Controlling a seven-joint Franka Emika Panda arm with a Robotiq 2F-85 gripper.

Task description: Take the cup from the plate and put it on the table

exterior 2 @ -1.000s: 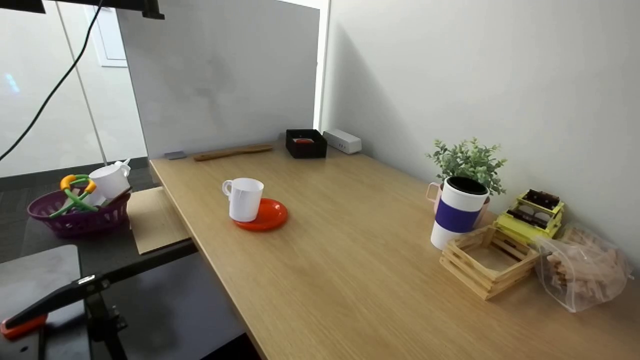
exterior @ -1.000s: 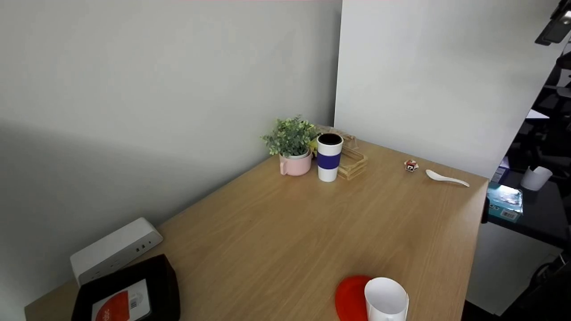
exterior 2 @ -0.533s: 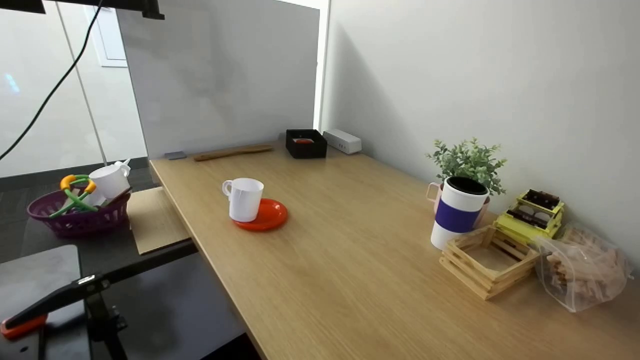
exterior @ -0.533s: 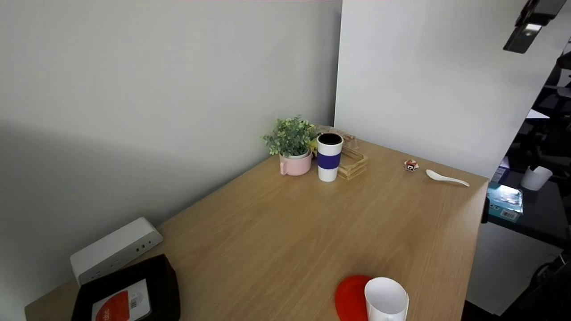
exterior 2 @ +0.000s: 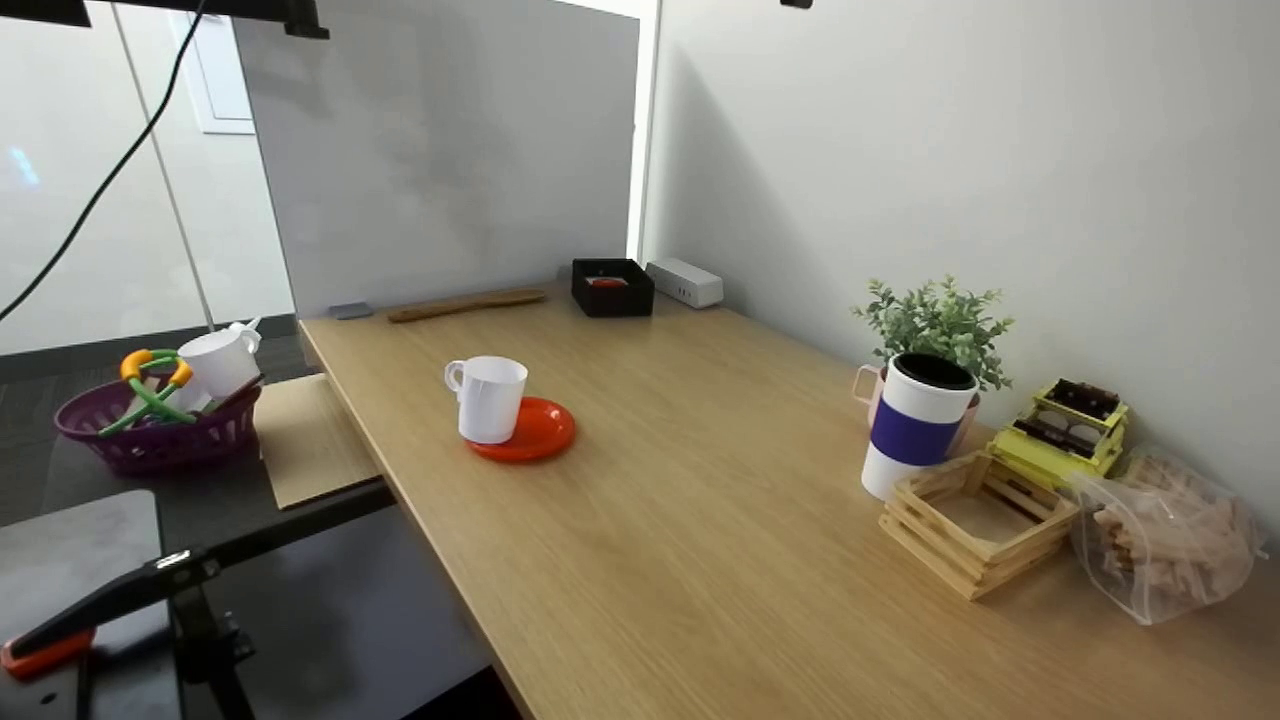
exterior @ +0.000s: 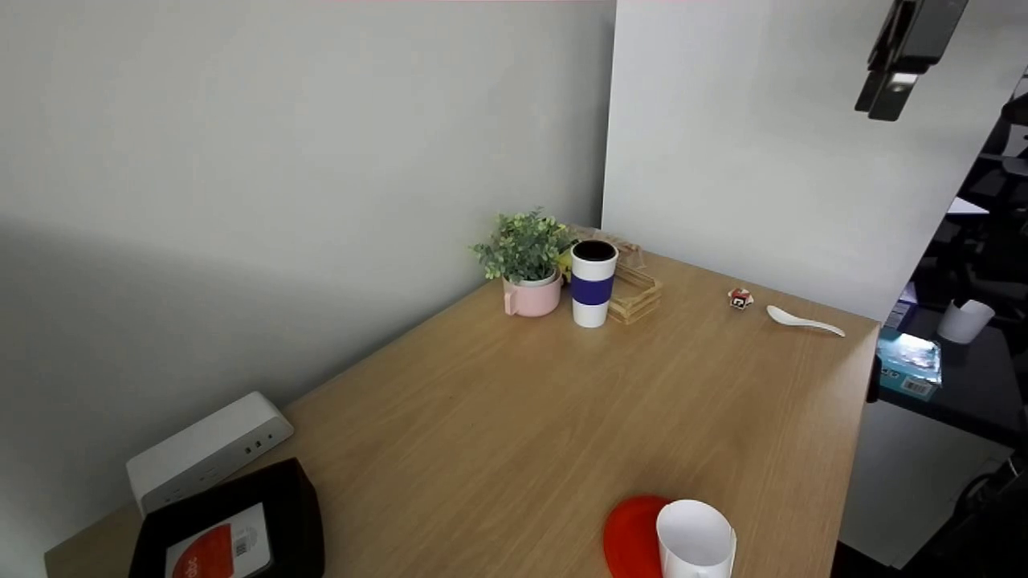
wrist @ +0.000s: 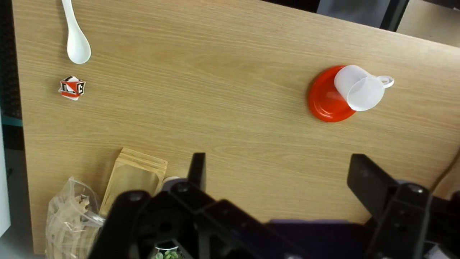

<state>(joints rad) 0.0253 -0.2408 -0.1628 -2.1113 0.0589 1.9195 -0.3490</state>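
Observation:
The small white cup [exterior: 695, 538] stands upright on the flat red plate [exterior: 630, 534], off its middle and near its rim. In an exterior view the cup [exterior 2: 490, 400] has its handle pointing left, away from the exposed part of the plate [exterior 2: 545, 430]. The wrist view shows the cup [wrist: 364, 93] and plate [wrist: 325, 102] from above, on the wood-grain table [wrist: 215, 90]. My gripper [wrist: 278, 162] is open with nothing between its fingers. It is high above the table, away from the cup; in an exterior view the gripper [exterior: 883, 96] is at top right.
A white tumbler with a blue band [exterior 2: 912, 430], a potted plant [exterior 2: 940, 325], a wooden crate [exterior 2: 980, 530] and a plastic bag [exterior 2: 1170, 540] stand along the wall. A spoon [wrist: 78, 45] and a red-and-white cube [wrist: 72, 88] lie at one end. A black tray [exterior 2: 612, 290] stands at the other.
My gripper has moved left and down in an exterior view. A small dark tip has appeared at the top edge in an exterior view. The cup and plate have not moved.

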